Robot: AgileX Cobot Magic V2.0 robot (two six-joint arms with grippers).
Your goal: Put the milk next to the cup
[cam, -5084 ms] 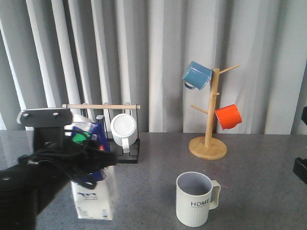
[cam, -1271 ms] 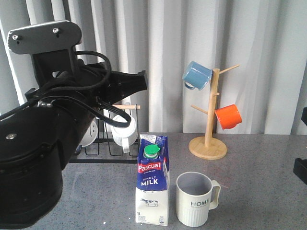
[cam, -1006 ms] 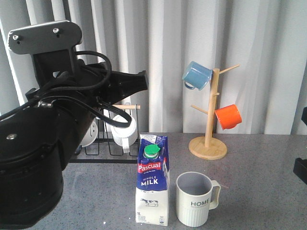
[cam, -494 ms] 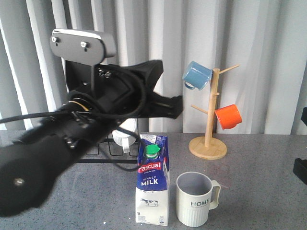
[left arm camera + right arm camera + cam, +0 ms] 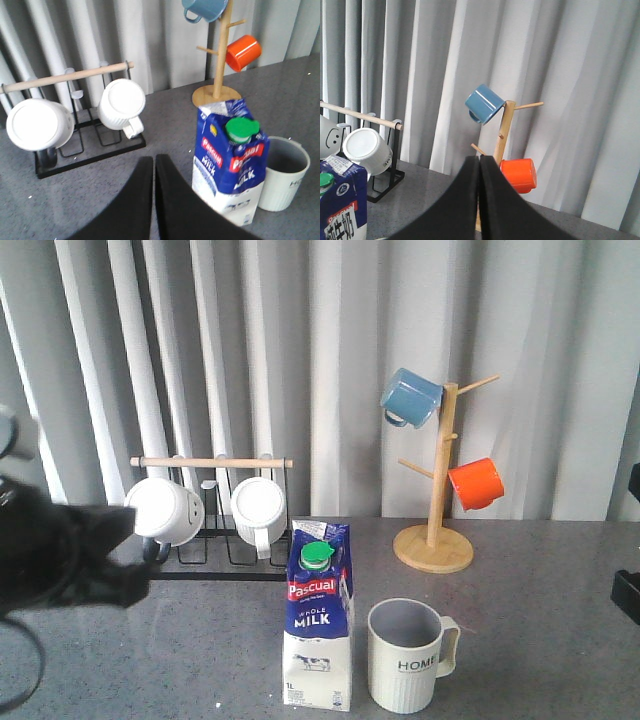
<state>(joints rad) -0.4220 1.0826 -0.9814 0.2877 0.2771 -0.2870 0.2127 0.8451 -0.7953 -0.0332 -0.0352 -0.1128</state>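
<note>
The milk carton (image 5: 318,615), blue and white with a green cap and red Pascual label, stands upright on the grey table, just left of the ribbed off-white HOME cup (image 5: 405,655). Both also show in the left wrist view, the carton (image 5: 231,167) beside the cup (image 5: 281,174). My left gripper (image 5: 154,162) is shut and empty, away to the left of the carton; its arm shows blurred at the left of the front view (image 5: 65,560). My right gripper (image 5: 480,160) is shut and empty, held up above the table. A corner of the carton (image 5: 342,207) shows in the right wrist view.
A black rack with a wooden bar (image 5: 212,462) holds two white mugs (image 5: 258,510) behind the carton. A wooden mug tree (image 5: 436,530) at the back right carries a blue mug (image 5: 410,397) and an orange mug (image 5: 474,483). Grey curtains hang behind.
My left arm has let go of the carton, which stands next to the cup, and has moved up and away to the left. The cup has not moved in the last second.
</note>
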